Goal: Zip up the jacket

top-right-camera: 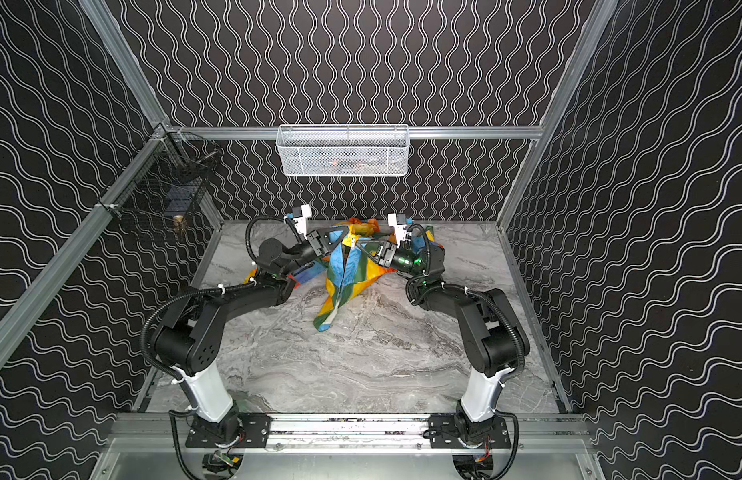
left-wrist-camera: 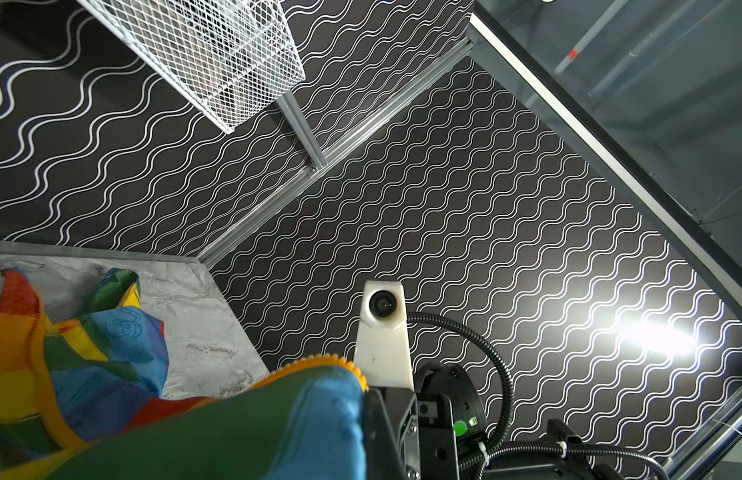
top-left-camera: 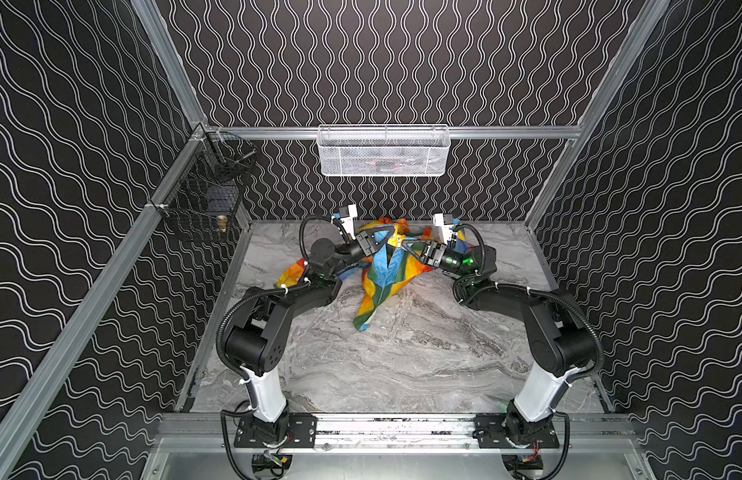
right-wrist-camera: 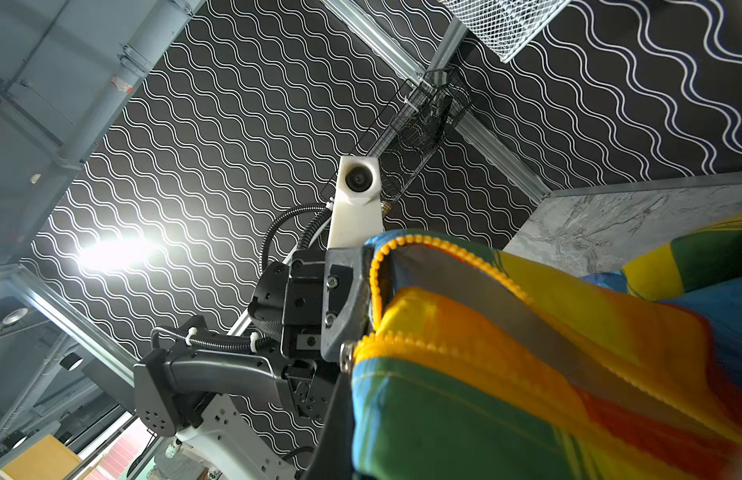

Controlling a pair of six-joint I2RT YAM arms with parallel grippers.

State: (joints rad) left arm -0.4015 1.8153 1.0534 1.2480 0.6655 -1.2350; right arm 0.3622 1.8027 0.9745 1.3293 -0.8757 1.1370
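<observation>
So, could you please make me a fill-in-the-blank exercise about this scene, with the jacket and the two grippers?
1. The jacket is held by ___ of the two grippers.
2. The left gripper and the right gripper are each ___ (open or shut) on it.
3. The white basket hangs at the ___ (back, left or right).
4. The black basket hangs on the ___ arm's side.

Missing words: both; shut; back; left.

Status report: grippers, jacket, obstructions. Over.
Left gripper shut on jacket, zipper edge. Right gripper shut on opposite edge. Zipper open, jacket part lifted, tail on table. Nothing in the way.
</observation>
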